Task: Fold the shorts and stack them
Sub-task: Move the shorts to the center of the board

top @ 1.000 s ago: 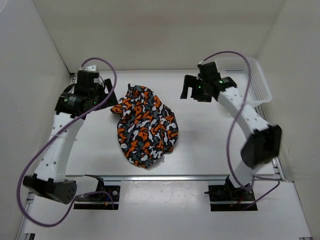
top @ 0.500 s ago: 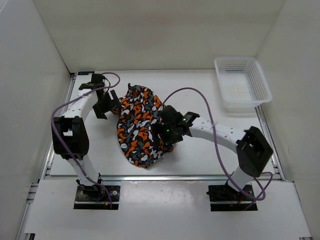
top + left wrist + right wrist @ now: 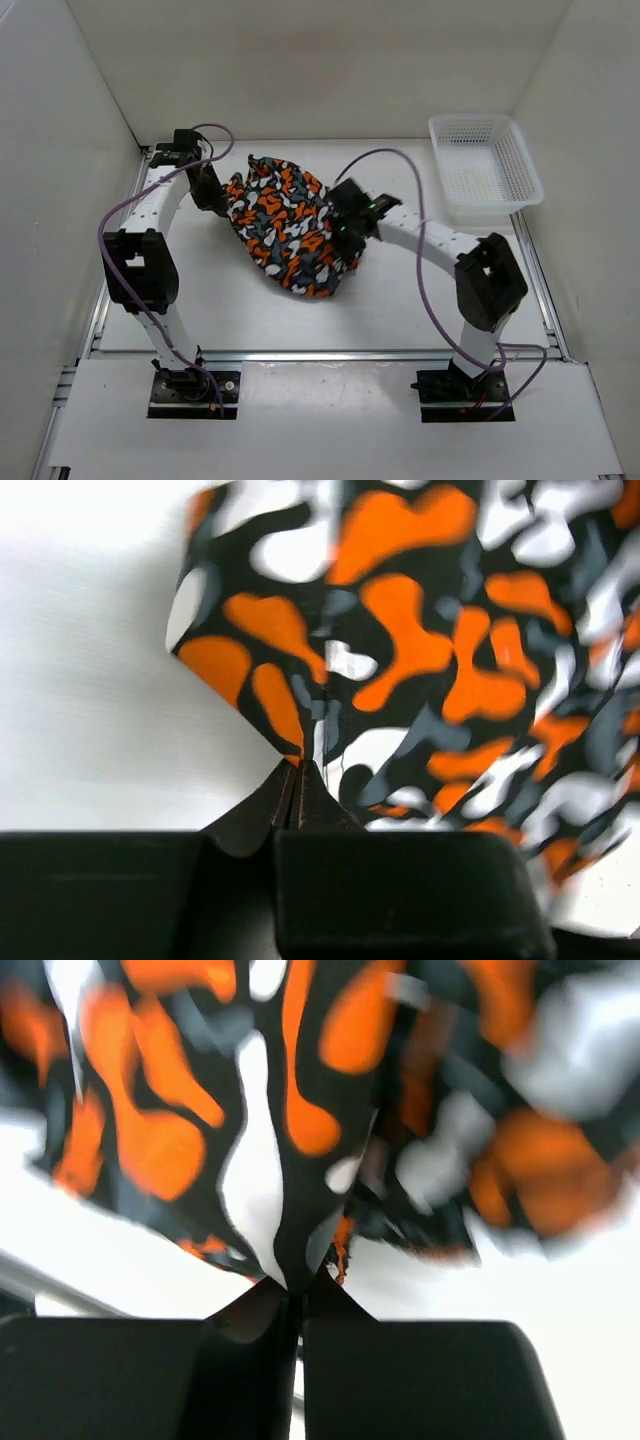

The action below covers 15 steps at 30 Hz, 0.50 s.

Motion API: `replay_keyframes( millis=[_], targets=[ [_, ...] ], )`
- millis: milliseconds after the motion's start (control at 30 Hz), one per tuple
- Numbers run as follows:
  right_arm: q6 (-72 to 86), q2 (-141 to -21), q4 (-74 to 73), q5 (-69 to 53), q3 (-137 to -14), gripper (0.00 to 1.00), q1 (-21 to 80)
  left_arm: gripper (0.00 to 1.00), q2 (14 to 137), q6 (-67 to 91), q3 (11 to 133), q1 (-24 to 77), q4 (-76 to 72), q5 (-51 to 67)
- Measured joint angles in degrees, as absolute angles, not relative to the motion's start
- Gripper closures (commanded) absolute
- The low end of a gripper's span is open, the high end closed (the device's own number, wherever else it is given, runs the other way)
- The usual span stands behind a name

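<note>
At centre-left of the overhead view, the left gripper [image 3: 212, 192] has its jaws pinched together on the left edge of the soft orange, black, grey and white camouflage-print shorts [image 3: 288, 225]. The shorts sit bunched mid-frame between both grippers. Right of centre, the right gripper [image 3: 345, 230] is clamped tight on the shorts' right edge.

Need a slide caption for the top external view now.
Left claw and right claw pinch opposite edges of the camouflage shorts; white basket stands far right.
</note>
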<state>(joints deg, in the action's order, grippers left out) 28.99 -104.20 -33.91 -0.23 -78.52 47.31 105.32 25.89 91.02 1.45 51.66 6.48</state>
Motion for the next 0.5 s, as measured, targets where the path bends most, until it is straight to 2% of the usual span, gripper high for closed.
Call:
replay_keyframes(
  millis=[133,200,267,367,467,500],
  targets=[
    [22.3,-100.9,-38.0,0.4,-84.9,1.0,34.2,0.9,103.0,25.5,93.8,0.6,52.8,7.1],
    [18.4,-102.0,-40.9,0.8,-92.9,0.78,28.7,0.9,101.3,25.7,94.5,0.5,52.6,7.6],
    [15.9,-105.3,-43.3,1.5,-103.1,0.66,25.7,0.9,99.3,26.1,94.5,1.0,52.7,8.1],
    [14.7,-109.6,-45.1,2.9,-113.1,0.27,24.0,0.9,96.1,27.2,92.9,2.7,52.3,8.5],
    [16.3,-108.0,-43.8,2.8,-107.9,0.26,23.0,0.87,92.6,28.2,88.2,4.6,52.0,8.3],
    [17.3,-106.6,-43.5,2.4,-104.6,0.28,22.8,0.68,91.4,28.5,86.1,5.2,52.3,8.2]
  ],
)
